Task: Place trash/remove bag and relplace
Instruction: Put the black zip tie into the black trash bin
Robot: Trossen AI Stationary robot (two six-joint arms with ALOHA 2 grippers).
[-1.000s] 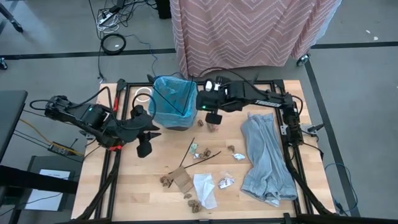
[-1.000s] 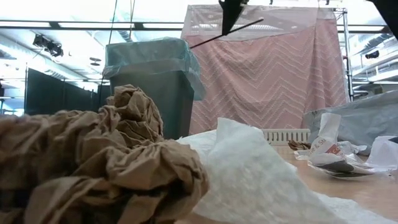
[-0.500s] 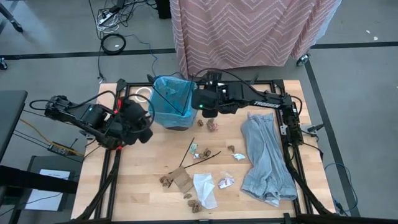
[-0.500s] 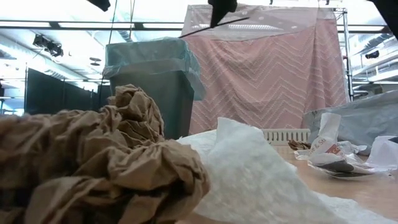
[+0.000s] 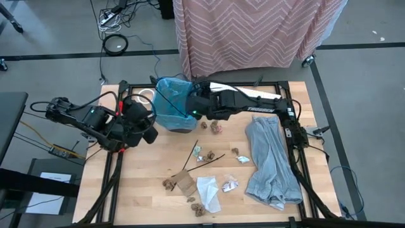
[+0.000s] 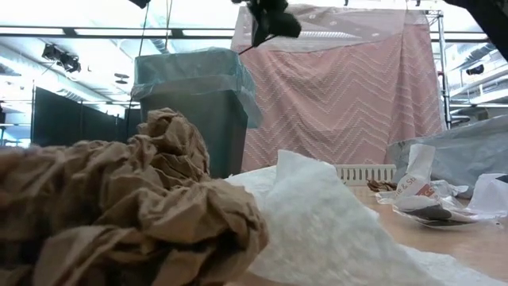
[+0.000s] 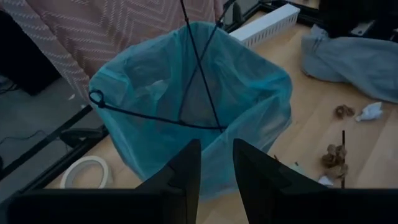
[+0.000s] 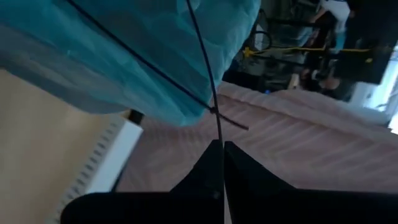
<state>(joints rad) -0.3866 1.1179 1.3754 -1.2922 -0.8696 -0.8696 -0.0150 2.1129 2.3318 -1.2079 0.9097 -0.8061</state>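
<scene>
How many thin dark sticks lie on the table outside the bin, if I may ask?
2: one stick slants from near the bin to the cardboard; the other lies between it and the cloth. More may be hidden.

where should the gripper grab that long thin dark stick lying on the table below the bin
Grip the thin dark stick near its middle, coming straight down from above with fingers across its length. It lies flat on the table, and its ends sit near a crumpled lump and the cardboard piece.
</scene>
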